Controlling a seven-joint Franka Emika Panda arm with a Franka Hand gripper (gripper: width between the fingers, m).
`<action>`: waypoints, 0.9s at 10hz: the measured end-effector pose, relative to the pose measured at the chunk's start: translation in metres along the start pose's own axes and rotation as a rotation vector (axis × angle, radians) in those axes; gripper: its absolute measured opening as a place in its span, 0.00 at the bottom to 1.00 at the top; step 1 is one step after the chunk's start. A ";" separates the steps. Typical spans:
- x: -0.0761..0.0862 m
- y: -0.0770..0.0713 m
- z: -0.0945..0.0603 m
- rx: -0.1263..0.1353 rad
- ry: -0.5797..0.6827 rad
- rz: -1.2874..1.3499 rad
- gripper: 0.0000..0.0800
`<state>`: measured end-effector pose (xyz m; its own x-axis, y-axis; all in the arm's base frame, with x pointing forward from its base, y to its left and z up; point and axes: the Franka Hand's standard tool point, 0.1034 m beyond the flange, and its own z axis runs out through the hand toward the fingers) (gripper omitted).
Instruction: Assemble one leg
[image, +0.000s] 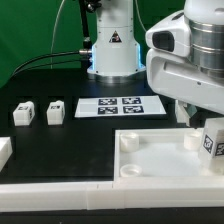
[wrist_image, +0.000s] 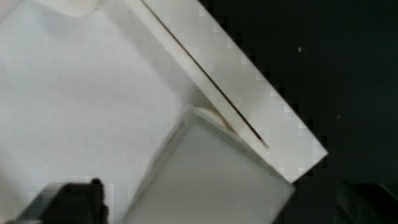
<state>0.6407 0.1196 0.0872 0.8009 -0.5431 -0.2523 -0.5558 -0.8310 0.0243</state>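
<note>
Three legs show in the exterior view. The outer leg (image: 23, 113) and inner leg (image: 55, 111) sit side by side at 9 o'clock on the black counter (image: 60, 85). The third leg (image: 213, 138) is at 4 o'clock, over the edge of the one white panel (image: 160, 160). One marker board (image: 122, 105) lies at centre, with bare counter around it. The fingers (wrist_image: 71, 203) are released, spread either side of the third leg without touching it.

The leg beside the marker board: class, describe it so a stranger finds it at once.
On the black table, find the marker board, a flat sheet with four tags. Just to the exterior view's left stands the leg, a small white block. A similar block sits farther left; ours is nearer.
</note>
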 end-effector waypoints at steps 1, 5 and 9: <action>0.000 0.000 0.000 0.000 0.000 -0.138 0.81; 0.001 0.001 0.001 0.002 0.008 -0.603 0.81; 0.002 0.015 0.011 0.005 0.018 -0.685 0.81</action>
<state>0.6313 0.1074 0.0770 0.9758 0.1031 -0.1928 0.0767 -0.9872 -0.1398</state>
